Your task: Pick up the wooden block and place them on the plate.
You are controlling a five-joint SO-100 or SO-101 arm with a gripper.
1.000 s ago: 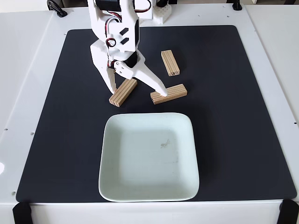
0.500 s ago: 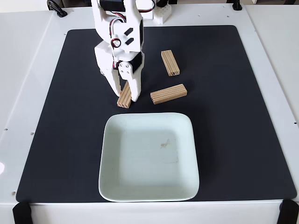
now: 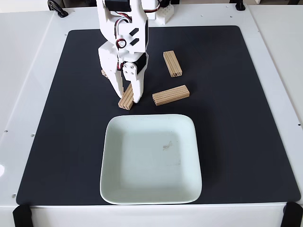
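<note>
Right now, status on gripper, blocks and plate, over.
Gripper shut on a wooden block, just above the plate. Three blocks loose on the mat. Plate empty, path clear.

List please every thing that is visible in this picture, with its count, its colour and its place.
wooden blocks: four, light tan. One stands between the gripper fingers, just above the plate; one lies to its right on the mat; one lies farther up; one shows just a corner behind the arm.
plate: one, pale mint-white, square, lower middle of the mat, nothing on it.
mat: one, black, covering most of the table.
table: one, white.
black clamps: two, at the bottom corners.
arm: one, white, upper left of centre.
gripper: one, white, closed on the first block.
</note>
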